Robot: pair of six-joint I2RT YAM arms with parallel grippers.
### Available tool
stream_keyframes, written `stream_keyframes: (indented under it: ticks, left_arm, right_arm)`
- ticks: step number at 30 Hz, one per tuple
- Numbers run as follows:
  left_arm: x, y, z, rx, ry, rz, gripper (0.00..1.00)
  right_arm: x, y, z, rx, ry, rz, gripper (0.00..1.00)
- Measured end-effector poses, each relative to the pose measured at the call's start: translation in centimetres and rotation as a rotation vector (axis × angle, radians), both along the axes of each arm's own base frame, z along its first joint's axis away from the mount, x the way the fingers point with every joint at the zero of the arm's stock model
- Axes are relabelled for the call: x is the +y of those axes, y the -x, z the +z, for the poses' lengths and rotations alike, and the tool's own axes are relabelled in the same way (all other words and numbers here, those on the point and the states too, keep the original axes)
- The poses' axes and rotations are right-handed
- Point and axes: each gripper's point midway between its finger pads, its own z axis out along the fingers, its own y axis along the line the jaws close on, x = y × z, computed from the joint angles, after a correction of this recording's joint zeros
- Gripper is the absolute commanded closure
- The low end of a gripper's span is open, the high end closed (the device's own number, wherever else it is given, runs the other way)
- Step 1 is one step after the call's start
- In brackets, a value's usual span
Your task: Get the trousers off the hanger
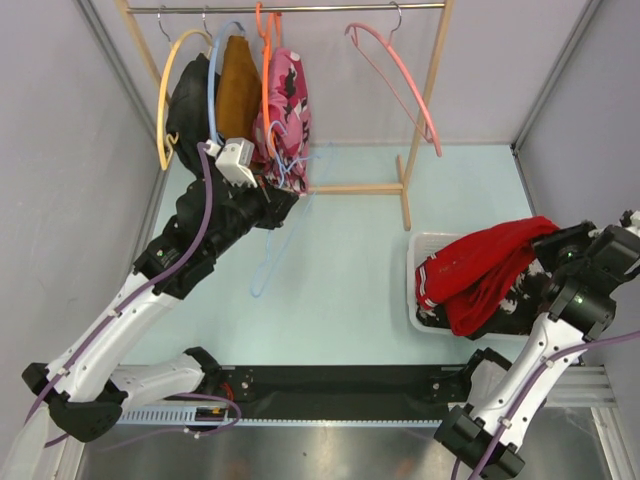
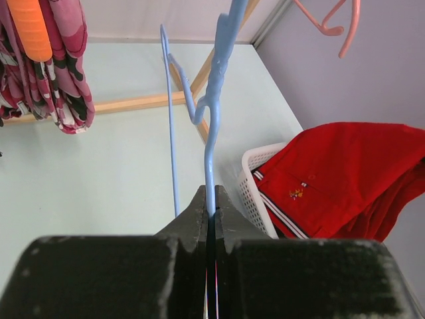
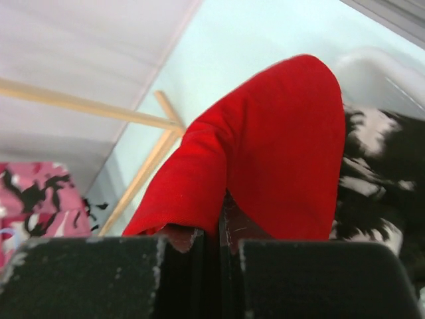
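The red trousers [image 1: 480,268] look light, soft & floppy, so best taken by a bunched fold or the waistband. They're draped over the white basket [image 1: 428,238] at the worktop's right, w/ the black-and-white trousers [image 3: 372,173] beneath. Right pincer [image 3: 220,238] is pressed together on a red fold; left pincer [image 2: 211,211] pinches the bare blue hanger [image 2: 208,139].
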Motion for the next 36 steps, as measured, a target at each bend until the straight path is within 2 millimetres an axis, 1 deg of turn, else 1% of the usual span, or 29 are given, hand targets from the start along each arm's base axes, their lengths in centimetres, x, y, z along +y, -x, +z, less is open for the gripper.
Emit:
stream_keyframes:
  ticks: [4,7,9,10,11,12,13,14,15,17,18,19,20,21,24,26,28,30,31,32,34,35,36]
  left_arm:
    - [-0.1,0.0,0.0,0.000,0.001,-0.004,1.00]
    - [-0.1,0.1,0.0,0.000,0.001,-0.006,1.00]
    - [-0.2,0.1,0.0,0.000,0.003,-0.013,1.00]
    - [-0.2,0.2,0.0,0.001,0.003,-0.017,1.00]
    - [-0.3,0.2,0.0,0.002,0.004,-0.021,1.00]
    - [-0.4,0.2,0.0,0.003,0.004,-0.025,1.00]
    - [-0.5,0.2,0.0,0.003,0.004,-0.028,1.00]
    - [-0.5,0.2,0.1,0.002,0.006,-0.030,1.00]
    - [-0.6,0.2,0.2,0.001,0.007,-0.032,1.00]
    - [-0.7,0.2,0.4,-0.003,0.012,-0.039,1.00]
    - [-0.8,0.2,0.5,-0.004,0.014,-0.040,1.00]
    - [-0.8,0.2,0.5,-0.005,0.015,-0.041,1.00]
    - [-0.9,0.2,0.6,-0.006,0.017,-0.043,1.00]
    - [-0.9,0.2,0.6,-0.006,0.018,-0.042,1.00]
    - [-1.0,0.0,0.9,-0.004,0.027,-0.036,1.00]
    - [-1.0,-0.1,1.1,-0.001,0.033,-0.032,1.00]
    - [-1.0,-0.1,1.2,0.002,0.036,-0.030,1.00]
    - [-1.0,-0.3,1.4,0.005,0.037,-0.025,1.00]
    - [-1.1,-0.4,1.5,0.006,0.037,-0.024,1.00]
    - [-1.2,-0.5,1.7,0.007,0.036,-0.023,1.00]
    - [-1.4,-0.7,1.9,0.010,0.036,-0.023,1.00]
    - [-1.5,-0.8,2.0,0.013,0.035,-0.023,1.00]
    - [-1.6,-0.9,2.1,0.016,0.035,-0.022,1.00]
  right_arm:
    - [-1.0,0.5,-3.8,0.077,-0.047,-0.073,0.99]
    - [-1.8,0.6,-7.5,0.158,-0.118,-0.143,0.97]
    - [-2.5,1.0,-10.2,0.232,-0.166,-0.201,0.91]
    - [-2.9,1.3,-11.3,0.271,-0.183,-0.233,0.81]
    - [-3.3,1.7,-12.1,0.301,-0.188,-0.261,0.73]
    - [-3.6,2.1,-12.8,0.335,-0.192,-0.291,0.64]
    - [-3.9,2.6,-13.2,0.359,-0.187,-0.319,0.31]
    - [-4.2,3.1,-13.2,0.369,-0.170,-0.344,0.16]
    - [-4.5,3.6,-12.9,0.372,-0.148,-0.369,0.01]
    - [-4.9,5.0,-12.0,0.384,-0.097,-0.415,0.00]
    - [-5.0,5.9,-10.7,0.381,-0.057,-0.433,0.00]
    - [-5.1,6.0,-10.2,0.372,-0.048,-0.437,0.00]
    - [-5.1,6.3,-8.9,0.358,-0.018,-0.438,0.00]
    - [-5.1,6.4,-7.4,0.340,0.005,-0.433,0.00]
    - [-4.9,6.3,-2.1,0.258,0.082,-0.406,0.00]
    - [-4.3,6.0,1.9,0.176,0.141,-0.364,0.00]
    - [-3.1,5.8,5.0,0.106,0.185,-0.307,0.00]
    - [-1.6,5.6,7.3,0.052,0.208,-0.232,0.02]
    - [-0.9,5.5,8.1,0.029,0.216,-0.199,0.03]
    - [0.2,5.2,9.2,-0.006,0.218,-0.138,0.03]
    - [2.0,4.6,10.1,-0.047,0.211,-0.040,0.03]
    - [3.2,4.2,10.3,-0.063,0.199,0.027,0.04]
    - [4.0,3.9,10.2,-0.067,0.187,0.072,0.03]
